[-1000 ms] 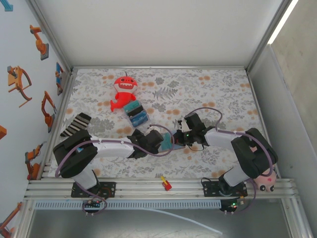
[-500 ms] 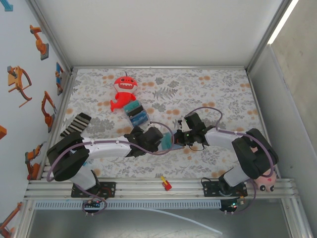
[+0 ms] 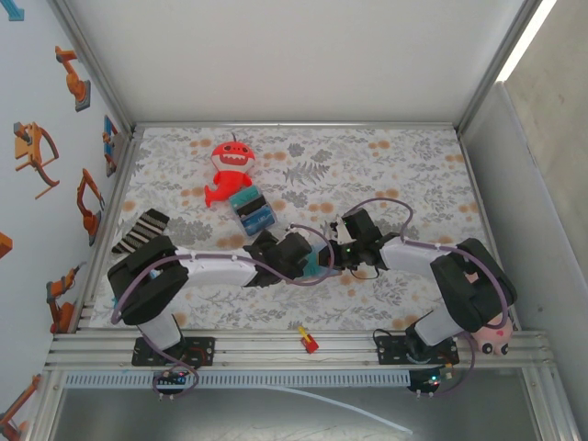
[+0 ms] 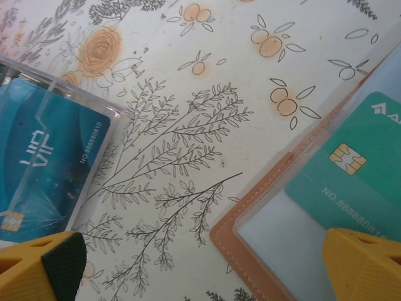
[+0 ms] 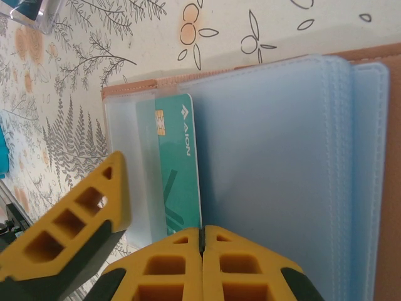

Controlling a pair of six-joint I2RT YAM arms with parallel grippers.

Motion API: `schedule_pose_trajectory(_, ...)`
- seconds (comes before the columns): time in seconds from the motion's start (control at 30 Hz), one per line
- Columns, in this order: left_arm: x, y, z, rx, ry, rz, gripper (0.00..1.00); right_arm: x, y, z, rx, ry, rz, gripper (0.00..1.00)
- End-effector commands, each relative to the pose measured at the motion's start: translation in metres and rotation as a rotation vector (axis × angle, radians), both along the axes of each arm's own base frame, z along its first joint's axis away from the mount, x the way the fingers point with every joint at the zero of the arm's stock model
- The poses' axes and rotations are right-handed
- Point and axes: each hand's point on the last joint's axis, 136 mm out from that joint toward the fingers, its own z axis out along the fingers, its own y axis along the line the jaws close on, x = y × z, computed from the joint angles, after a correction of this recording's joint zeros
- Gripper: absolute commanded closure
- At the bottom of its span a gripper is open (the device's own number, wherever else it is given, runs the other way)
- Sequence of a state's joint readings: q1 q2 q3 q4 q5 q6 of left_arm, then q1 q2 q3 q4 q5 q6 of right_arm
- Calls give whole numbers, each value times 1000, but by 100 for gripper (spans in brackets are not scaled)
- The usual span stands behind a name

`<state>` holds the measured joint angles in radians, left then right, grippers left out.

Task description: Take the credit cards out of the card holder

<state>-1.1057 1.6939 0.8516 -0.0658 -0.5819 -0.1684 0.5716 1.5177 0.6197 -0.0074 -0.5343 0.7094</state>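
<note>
Plainly, the green card sits sleeved in the card holder before my pinched-together right gripper; my left gripper gapes alongside.

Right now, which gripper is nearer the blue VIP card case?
Left. The left gripper stands open, one finger beside the case; the right gripper sits shut over the card holder, farther away.

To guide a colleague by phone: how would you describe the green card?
Near the middle of the flowered table mat lies an open tan card holder with pale blue sleeves. The green card sits in its edge sleeve; green colour and white AION lettering separate it from the blue VIP card in a clear case nearby.
</note>
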Motion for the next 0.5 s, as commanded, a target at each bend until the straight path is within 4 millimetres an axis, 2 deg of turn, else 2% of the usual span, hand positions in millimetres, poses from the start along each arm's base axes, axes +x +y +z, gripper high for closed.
schedule_pose_trajectory(0.0,2,-5,-1,9,4,-15,3,4,1,12,27,-29,-5,100)
schedule_pose_trajectory(0.1,-1,0,-5,24,16,-9,3,2,5,17,74,-32,-7,98)
schedule_pose_trajectory(0.23,-5,6,-12,36,35,0,3,2,15,23,184,-39,-20,87)
schedule_pose_trajectory(0.33,-8,9,-18,40,56,5,3,2,21,22,248,-34,-30,85)
schedule_pose_trajectory(0.47,-10,10,-19,37,65,8,3,2,23,16,251,-35,-32,83)
